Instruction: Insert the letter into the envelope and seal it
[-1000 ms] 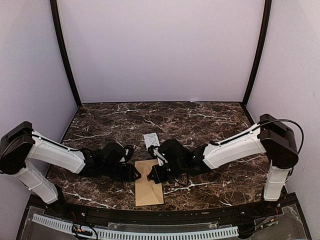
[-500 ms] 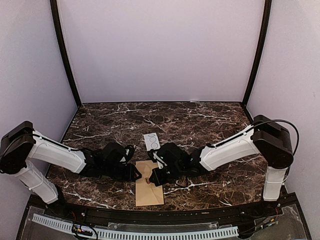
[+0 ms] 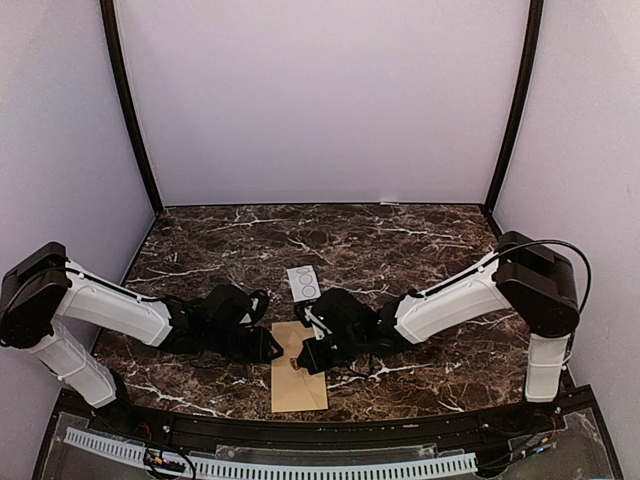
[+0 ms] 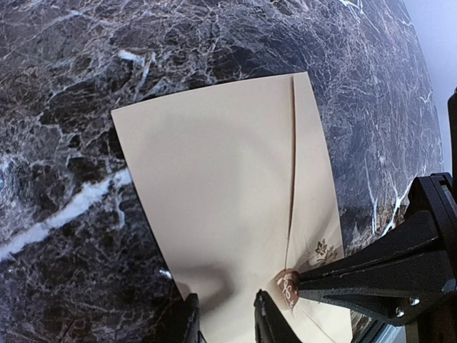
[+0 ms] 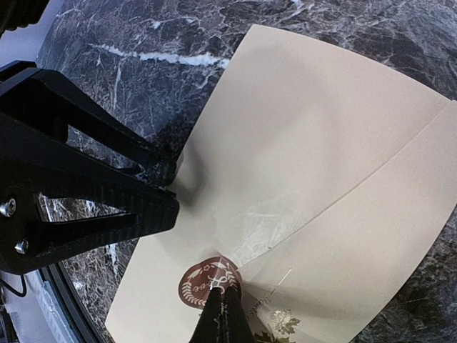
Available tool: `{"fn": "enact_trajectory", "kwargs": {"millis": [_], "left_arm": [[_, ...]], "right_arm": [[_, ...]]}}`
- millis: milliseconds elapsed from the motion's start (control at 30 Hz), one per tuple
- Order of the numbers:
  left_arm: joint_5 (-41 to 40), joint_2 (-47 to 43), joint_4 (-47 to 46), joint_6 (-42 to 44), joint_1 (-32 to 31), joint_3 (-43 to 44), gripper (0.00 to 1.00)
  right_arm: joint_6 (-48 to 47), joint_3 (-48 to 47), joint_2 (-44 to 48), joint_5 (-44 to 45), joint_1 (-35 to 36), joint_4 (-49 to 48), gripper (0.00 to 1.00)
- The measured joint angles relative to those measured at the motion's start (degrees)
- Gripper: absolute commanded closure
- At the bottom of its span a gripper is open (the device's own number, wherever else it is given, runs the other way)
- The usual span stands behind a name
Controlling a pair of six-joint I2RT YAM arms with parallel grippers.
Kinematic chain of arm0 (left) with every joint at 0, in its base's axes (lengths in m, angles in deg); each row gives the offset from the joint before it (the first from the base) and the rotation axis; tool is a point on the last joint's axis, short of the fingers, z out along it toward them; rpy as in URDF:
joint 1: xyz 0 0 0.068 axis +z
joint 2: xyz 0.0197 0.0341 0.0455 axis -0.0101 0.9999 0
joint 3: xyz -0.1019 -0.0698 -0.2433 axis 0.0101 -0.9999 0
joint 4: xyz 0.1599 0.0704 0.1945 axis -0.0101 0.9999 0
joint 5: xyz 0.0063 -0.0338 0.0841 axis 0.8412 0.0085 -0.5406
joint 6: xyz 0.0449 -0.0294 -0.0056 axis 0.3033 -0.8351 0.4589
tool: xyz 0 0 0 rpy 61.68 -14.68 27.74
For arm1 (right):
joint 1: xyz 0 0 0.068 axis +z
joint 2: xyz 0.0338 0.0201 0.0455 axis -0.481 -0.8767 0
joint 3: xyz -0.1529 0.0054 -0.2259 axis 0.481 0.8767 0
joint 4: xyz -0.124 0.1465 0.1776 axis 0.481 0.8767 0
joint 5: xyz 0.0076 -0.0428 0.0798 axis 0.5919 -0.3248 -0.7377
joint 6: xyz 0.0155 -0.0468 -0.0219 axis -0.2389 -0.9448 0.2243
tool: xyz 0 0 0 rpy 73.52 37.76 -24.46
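Observation:
The tan envelope (image 3: pixel 298 385) lies flat on the marble near the front edge, its flap folded down; it also shows in the left wrist view (image 4: pixel 228 186) and the right wrist view (image 5: pixel 307 128). No letter shows. My right gripper (image 5: pixel 225 304) is shut on the edge of a round brown sticker (image 5: pixel 202 283) and holds it down on the flap's tip; the sticker also shows in the left wrist view (image 4: pixel 287 286). My left gripper (image 4: pixel 225 314) is open, its fingers resting on the envelope's left edge, close beside the right gripper (image 3: pixel 303 358).
A small white sticker card (image 3: pixel 303 283) with circles lies just behind the envelope. Both arms reach low across the dark marble table (image 3: pixel 420 240) and meet at its front middle. Black posts and pale walls close in the back and sides.
My right gripper has moved slightly down over the envelope, pressing the brown sticker onto the flap. The left gripper and the envelope have stayed put.

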Motion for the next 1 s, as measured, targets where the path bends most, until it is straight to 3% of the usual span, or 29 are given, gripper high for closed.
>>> {"fn": "enact_trajectory", "kwargs": {"millis": [300,500,1000], "left_arm": [[0.0,-0.1,3.3,0.7,0.0,1.9,0.75],[1.1,-1.6,5.1,1.1,0.0,4.1,0.80],[6.2,3.4,-0.7,-1.2,-2.2,4.3,0.91]], "right_arm": [[0.8,-0.2,-0.4,0.0,0.0,-0.5,1.00],[1.3,-0.2,-0.7,0.0,0.0,-1.3,1.00],[1.6,-0.2,-0.8,0.0,0.0,-1.3,1.00]]}}
